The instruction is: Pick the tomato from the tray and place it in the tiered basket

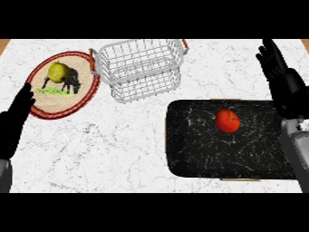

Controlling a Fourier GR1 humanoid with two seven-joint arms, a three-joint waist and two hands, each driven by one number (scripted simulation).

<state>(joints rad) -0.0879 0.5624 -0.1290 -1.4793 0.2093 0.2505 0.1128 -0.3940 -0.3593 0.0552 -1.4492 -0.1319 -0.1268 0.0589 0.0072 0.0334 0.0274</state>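
Fingers straight and holding nothing, the left hand (9, 120) rested at the view's left edge, its tips pointing up toward a round woven plate (46, 106) with a red rim. That plate lay just beyond and to the right of those fingertips, and on it sat a yellow-green fruit (58, 71), perhaps a pear, beside a dark printed animal figure that was hard to make out. Further right of the left hand, past the plate, stood the white wire tiered basket (143, 68), nearly touching the plate's rim. Between the two hands, nearer the right one, lay the black tray (204, 149), with the tomato (228, 120) resting on it, just left of the right wrist. The right hand (280, 74) stood open, fingers straight, above the tray's far right corner, apart from the tomato.
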